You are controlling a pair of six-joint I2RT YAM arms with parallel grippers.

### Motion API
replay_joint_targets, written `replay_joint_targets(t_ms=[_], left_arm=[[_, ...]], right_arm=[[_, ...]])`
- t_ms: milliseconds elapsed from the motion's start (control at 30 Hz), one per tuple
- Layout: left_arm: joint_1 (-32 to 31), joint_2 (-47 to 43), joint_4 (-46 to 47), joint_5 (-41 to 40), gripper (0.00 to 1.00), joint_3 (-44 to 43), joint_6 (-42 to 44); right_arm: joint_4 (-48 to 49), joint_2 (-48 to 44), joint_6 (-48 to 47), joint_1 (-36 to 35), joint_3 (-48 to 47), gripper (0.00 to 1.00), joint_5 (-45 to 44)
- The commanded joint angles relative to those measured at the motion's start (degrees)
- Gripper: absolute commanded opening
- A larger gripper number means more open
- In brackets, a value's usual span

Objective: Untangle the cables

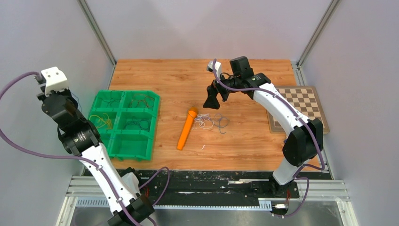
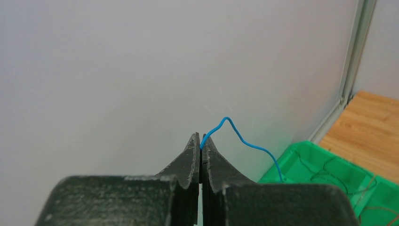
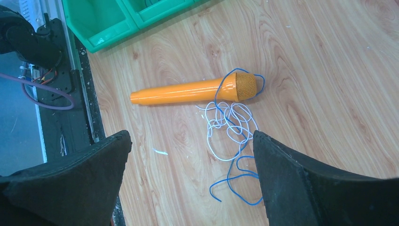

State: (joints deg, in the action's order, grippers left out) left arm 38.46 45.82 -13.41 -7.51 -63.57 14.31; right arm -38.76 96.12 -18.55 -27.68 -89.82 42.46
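Left gripper (image 2: 200, 141) pinches a blue cable (image 2: 227, 118); right gripper (image 3: 190, 136) gapes above white cables (image 3: 229, 117).

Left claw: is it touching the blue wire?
Touching. The left wrist view shows the left claw shut, with the end of the blue wire pinched between its fingertips.

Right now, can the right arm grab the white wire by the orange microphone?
Probably yes. Its open end effector hangs right above the white wire, with nothing between them, though a blue wire is tangled through it.
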Motion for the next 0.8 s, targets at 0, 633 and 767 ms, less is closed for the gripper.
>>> replay_joint_targets(t_ms=[0,633,767], left_arm=[[0.4,1.5,3.4,1.9,0.0,-10.5,0.3],[0.7,2.3,8.0,-1.6,0.0,-8.0,8.4],[1.5,0.6,8.9,-1.2,0.0,-1.2,10.6]], right_arm=[[0.7,-1.7,-0.6,-0.2,-0.9,1.0,0.1],[0.6,-2.4,-0.7,-0.2,0.4,1.0,0.5],[0.6,-2.7,-0.8,-0.2,0.8,1.0,-0.1]])
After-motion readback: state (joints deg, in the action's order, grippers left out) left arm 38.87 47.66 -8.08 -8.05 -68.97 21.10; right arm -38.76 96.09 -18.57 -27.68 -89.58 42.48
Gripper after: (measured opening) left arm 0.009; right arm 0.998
